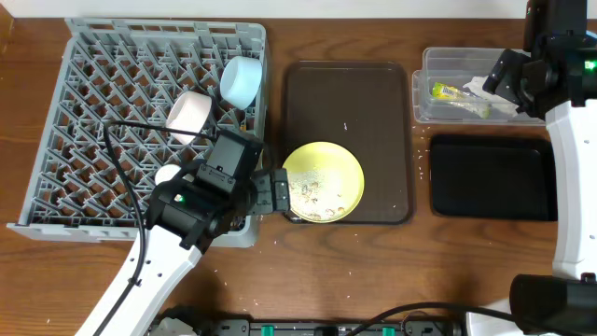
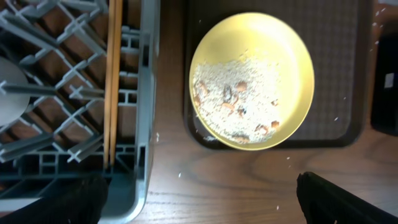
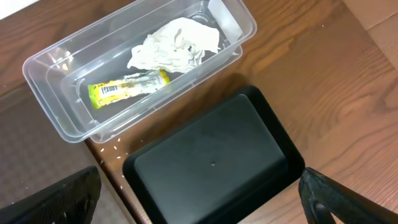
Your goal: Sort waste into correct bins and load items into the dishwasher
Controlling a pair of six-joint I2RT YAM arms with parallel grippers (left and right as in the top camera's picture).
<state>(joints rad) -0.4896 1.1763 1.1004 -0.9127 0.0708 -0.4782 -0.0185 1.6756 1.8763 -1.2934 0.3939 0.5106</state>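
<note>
The pale yellow plate (image 1: 323, 182) holds beige crumbs (image 2: 239, 102) and lies on the front edge of the brown serving tray (image 1: 347, 93). My left gripper (image 1: 277, 194) is open and empty between the grey dish rack (image 1: 93, 140) and the plate; in the left wrist view (image 2: 199, 202) it is over bare table. The rack holds the light blue bowl (image 1: 241, 79), pinkish-white bowl (image 1: 189, 112), cream cup (image 1: 168, 175) and chopsticks (image 2: 113, 81). My right gripper (image 1: 499, 79) is open and empty above the clear tub (image 3: 50, 68), which holds the napkin (image 3: 174, 43) and wrapper (image 3: 127, 88).
The black tray (image 3: 217, 162) lies empty in front of the clear tub, right of the brown tray. Small white crumbs are scattered on the wood table (image 2: 236, 180) around the plate and beside the black tray. My left arm's cable runs over the rack.
</note>
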